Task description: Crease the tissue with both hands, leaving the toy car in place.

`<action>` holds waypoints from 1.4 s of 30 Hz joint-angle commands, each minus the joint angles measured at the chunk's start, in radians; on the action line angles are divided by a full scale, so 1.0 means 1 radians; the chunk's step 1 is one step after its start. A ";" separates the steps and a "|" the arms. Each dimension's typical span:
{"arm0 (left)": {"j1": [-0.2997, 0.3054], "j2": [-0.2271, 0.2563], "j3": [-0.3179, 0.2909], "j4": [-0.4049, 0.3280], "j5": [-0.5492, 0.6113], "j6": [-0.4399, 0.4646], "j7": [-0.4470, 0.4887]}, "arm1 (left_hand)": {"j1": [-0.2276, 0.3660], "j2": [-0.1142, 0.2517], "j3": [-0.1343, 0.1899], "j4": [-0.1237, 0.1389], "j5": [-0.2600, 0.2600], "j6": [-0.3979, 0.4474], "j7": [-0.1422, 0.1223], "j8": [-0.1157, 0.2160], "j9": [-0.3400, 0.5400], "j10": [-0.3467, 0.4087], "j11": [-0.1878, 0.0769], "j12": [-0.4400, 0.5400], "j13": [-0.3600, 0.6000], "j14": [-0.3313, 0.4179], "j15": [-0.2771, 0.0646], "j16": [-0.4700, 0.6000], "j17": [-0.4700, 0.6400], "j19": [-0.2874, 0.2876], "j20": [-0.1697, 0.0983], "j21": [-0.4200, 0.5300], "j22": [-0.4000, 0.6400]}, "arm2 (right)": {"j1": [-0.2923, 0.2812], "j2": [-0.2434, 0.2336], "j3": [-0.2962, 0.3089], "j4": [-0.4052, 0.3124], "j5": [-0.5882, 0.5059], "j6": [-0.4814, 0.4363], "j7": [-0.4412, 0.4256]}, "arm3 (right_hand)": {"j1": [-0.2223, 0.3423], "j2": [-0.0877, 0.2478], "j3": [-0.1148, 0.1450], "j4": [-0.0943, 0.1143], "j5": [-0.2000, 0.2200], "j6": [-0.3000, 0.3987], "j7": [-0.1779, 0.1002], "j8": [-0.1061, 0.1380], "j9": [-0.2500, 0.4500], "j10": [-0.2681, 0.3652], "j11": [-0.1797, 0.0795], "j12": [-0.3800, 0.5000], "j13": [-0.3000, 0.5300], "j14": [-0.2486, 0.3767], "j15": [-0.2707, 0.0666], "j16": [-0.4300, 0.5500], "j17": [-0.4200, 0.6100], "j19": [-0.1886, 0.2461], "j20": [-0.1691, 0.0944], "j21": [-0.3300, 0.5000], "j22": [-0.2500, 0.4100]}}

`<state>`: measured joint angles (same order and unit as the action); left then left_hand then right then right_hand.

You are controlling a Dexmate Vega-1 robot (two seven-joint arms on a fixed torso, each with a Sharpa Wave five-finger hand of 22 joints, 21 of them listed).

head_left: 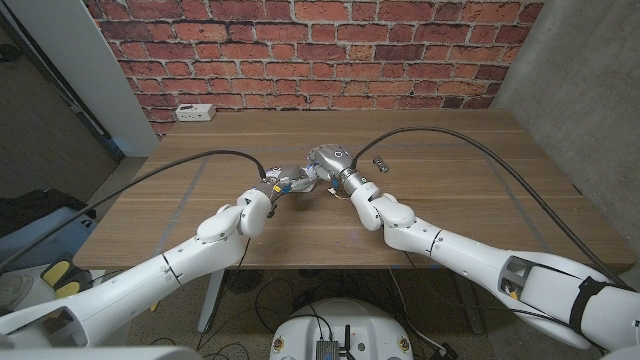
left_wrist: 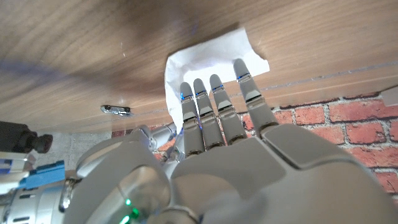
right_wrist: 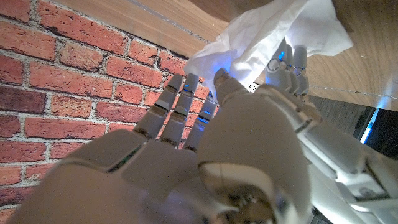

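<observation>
The tissue [left_wrist: 208, 59] is raised above the wooden table [head_left: 450, 190] near its middle, directly under and ahead of my left hand's fingertips [left_wrist: 214, 81], where the two hands meet. I have my left hand [head_left: 281, 184] set with its fingers straight and close together, tips nearly level at the sheet, I judge to steady that side while the other side is worked. My right hand [head_left: 330, 161] sits just beside it, knuckles almost touching; its fingers [right_wrist: 180, 106] run loosely side by side toward the white sheet, which bunches up past their tips. Whether they pinch the paper or only brush it I cannot tell. A small dark object [head_left: 380, 162], perhaps the toy car, rests apart from the right hand's back, clear of the fold; it is too small to name surely. No containers stand on the table, so nothing holds anything here.
</observation>
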<state>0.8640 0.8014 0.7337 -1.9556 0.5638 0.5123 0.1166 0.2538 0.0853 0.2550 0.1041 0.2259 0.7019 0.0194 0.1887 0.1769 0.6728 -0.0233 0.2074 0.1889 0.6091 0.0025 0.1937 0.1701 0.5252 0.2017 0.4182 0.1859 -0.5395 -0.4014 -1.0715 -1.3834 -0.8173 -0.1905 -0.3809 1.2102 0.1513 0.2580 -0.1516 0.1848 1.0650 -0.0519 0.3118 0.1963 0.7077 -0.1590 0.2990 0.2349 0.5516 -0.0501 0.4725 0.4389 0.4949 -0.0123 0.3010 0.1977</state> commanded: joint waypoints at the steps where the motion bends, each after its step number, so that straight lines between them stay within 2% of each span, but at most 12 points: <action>1: 0.078 -0.001 -0.048 -0.005 0.029 -0.073 0.184 | 0.023 0.006 0.014 -0.016 -0.005 0.014 -0.005 0.007 0.002 0.029 0.000 0.010 0.002 0.030 -0.001 0.011 0.002 0.009 -0.006 -0.001 0.001 | -0.008 -0.018 -0.003 -0.050 -0.028 -0.049 0.042 | 0.008 -0.011 0.003 -0.003 0.001 0.017 0.001 0.002 0.002 0.010 -0.004 -0.002 0.001 0.000 -0.178 -0.004 0.002 0.008 0.004 0.006 0.003; 7: 0.131 0.001 -0.086 0.012 0.032 -0.184 0.337 | 0.049 0.018 0.045 -0.046 -0.026 0.127 0.033 0.036 0.007 0.140 -0.004 0.041 0.011 0.139 -0.033 0.028 0.006 0.043 -0.041 0.000 0.007 | -0.030 -0.042 0.011 -0.111 -0.051 -0.100 0.063 | 0.014 -0.013 0.005 -0.007 0.002 0.026 0.003 0.002 0.002 0.012 -0.002 -0.002 0.001 -0.001 -0.180 -0.008 0.002 0.007 0.003 0.007 0.003; 9: 0.148 -0.003 -0.101 0.030 0.028 -0.245 0.408 | 0.046 0.025 0.056 -0.051 -0.034 0.164 0.046 0.040 0.009 0.211 0.011 0.066 0.026 0.219 -0.048 0.044 0.009 0.083 -0.061 0.012 0.011 | -0.033 -0.047 0.011 -0.123 -0.059 -0.101 0.062 | 0.015 -0.013 0.005 -0.007 0.003 0.028 0.004 0.002 0.002 0.013 -0.006 -0.003 0.001 -0.001 -0.179 -0.008 0.002 0.007 0.002 0.007 0.003; 10: 0.154 -0.004 -0.107 0.038 0.027 -0.276 0.438 | 0.043 0.028 0.062 -0.053 -0.037 0.190 0.055 0.045 0.011 0.249 0.000 0.081 0.036 0.261 -0.051 0.052 0.010 0.120 -0.075 0.026 0.013 | -0.035 -0.048 0.010 -0.126 -0.065 -0.102 0.061 | 0.016 -0.013 0.005 -0.007 0.003 0.029 0.004 0.001 0.002 0.014 -0.006 -0.003 0.001 -0.001 -0.180 -0.009 0.002 0.007 0.002 0.007 0.003; 14: 0.176 -0.019 -0.131 0.076 0.018 -0.401 0.558 | 0.029 0.036 0.080 -0.055 -0.041 0.250 0.080 0.057 0.017 0.347 0.009 0.124 0.071 0.405 -0.062 0.084 0.016 0.200 -0.106 0.060 0.019 | -0.040 -0.041 0.013 -0.126 -0.073 -0.113 0.059 | 0.019 -0.014 0.005 -0.008 0.003 0.033 0.002 0.001 0.001 0.016 -0.008 -0.003 0.001 0.000 -0.181 -0.009 0.004 0.006 0.001 0.008 0.003; 20: 0.211 -0.045 -0.141 0.054 0.122 -0.342 0.629 | 0.052 0.053 0.129 -0.083 -0.046 0.354 0.115 0.096 0.044 0.454 -0.001 0.203 0.136 0.578 -0.080 0.145 0.047 0.245 -0.134 0.101 0.039 | -0.049 -0.044 0.024 -0.133 -0.089 -0.143 0.046 | 0.022 -0.015 0.005 -0.008 0.004 0.034 0.005 -0.002 0.001 0.017 -0.009 -0.004 0.001 0.001 -0.179 -0.011 0.005 0.004 -0.001 0.008 0.003; 21: 0.215 -0.047 -0.144 0.053 0.125 -0.342 0.634 | 0.065 0.056 0.139 -0.095 -0.045 0.359 0.116 0.099 0.047 0.464 -0.006 0.215 0.145 0.584 -0.079 0.148 0.052 0.250 -0.139 0.108 0.044 | -0.052 -0.045 0.026 -0.137 -0.093 -0.151 0.043 | 0.023 -0.015 0.005 -0.009 0.004 0.034 0.005 -0.003 0.001 0.016 -0.008 -0.004 0.001 0.001 -0.180 -0.011 0.006 0.004 0.000 0.008 0.003; 26: 0.234 -0.066 -0.160 0.068 0.129 -0.369 0.701 | 0.217 0.093 0.246 -0.232 -0.025 0.420 0.127 0.134 0.098 0.517 -0.002 0.318 0.266 0.670 -0.092 0.262 0.170 0.265 -0.161 0.185 0.106 | -0.067 -0.055 0.035 -0.160 -0.109 -0.183 0.039 | 0.026 -0.016 0.005 -0.009 0.004 0.037 0.004 -0.005 0.001 0.017 -0.009 -0.005 0.001 0.001 -0.181 -0.012 0.007 0.004 -0.001 0.009 0.003; 27: 0.237 -0.070 -0.162 0.074 0.128 -0.382 0.719 | 0.223 0.094 0.251 -0.237 -0.025 0.433 0.130 0.142 0.108 0.526 -0.004 0.335 0.288 0.670 -0.094 0.281 0.195 0.265 -0.163 0.199 0.119 | -0.070 -0.056 0.035 -0.163 -0.114 -0.190 0.038 | 0.026 -0.016 0.005 -0.009 0.004 0.037 0.004 -0.006 0.000 0.017 -0.013 -0.006 0.001 0.002 -0.181 -0.012 0.008 0.004 -0.001 0.009 0.003; 32: 0.243 -0.079 -0.171 0.086 0.126 -0.413 0.747 | 0.220 0.087 0.254 -0.237 -0.027 0.444 0.136 0.152 0.128 0.532 -0.003 0.363 0.330 0.682 -0.093 0.313 0.231 0.267 -0.168 0.227 0.143 | -0.083 -0.064 0.040 -0.180 -0.137 -0.233 0.044 | 0.028 -0.016 0.005 -0.009 0.004 0.039 0.008 -0.008 0.000 0.022 -0.013 -0.004 0.002 0.002 -0.180 -0.014 0.009 0.003 -0.001 0.010 0.002; 35: 0.250 -0.082 -0.176 0.075 0.133 -0.388 0.726 | 0.191 0.079 0.258 -0.221 -0.029 0.457 0.131 0.162 0.150 0.547 -0.013 0.397 0.377 0.707 -0.105 0.333 0.250 0.307 -0.191 0.262 0.150 | -0.097 -0.071 0.047 -0.196 -0.144 -0.257 0.045 | 0.030 -0.017 0.005 -0.010 0.005 0.041 0.007 -0.009 0.000 0.022 -0.012 -0.005 0.002 0.002 -0.182 -0.014 0.010 0.004 -0.002 0.011 0.002; 42: 0.255 -0.048 -0.183 0.009 0.118 -0.310 0.553 | 0.136 0.064 0.265 -0.203 -0.025 0.444 0.132 0.140 0.143 0.494 -0.003 0.376 0.368 0.669 -0.112 0.278 0.216 0.337 -0.222 0.293 0.135 | -0.130 -0.088 0.052 -0.231 -0.189 -0.327 0.049 | 0.033 -0.017 0.005 -0.010 0.005 0.047 0.009 -0.010 0.000 0.023 -0.014 -0.005 0.003 0.002 -0.181 -0.017 0.010 0.004 -0.003 0.012 0.002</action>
<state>1.1014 0.7343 0.5663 -1.8919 0.6835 0.1432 0.7928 0.4083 0.1533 0.5154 -0.1087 0.1970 1.1507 0.1499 0.3391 0.3287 1.1857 -0.0299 0.6003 0.5759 1.2853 -0.1121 0.4956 0.4103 0.8557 -0.0145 0.7003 0.3265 -0.6291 -0.4695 -1.0305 -1.5696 -0.9514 -0.4232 -0.3358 1.2334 0.1386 0.2611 -0.1545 0.1854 1.1025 -0.0466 0.3018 0.1937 0.7219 -0.1734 0.2990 0.2349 0.5518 -0.0500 0.4584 0.4430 0.4949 -0.0123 0.3089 0.1977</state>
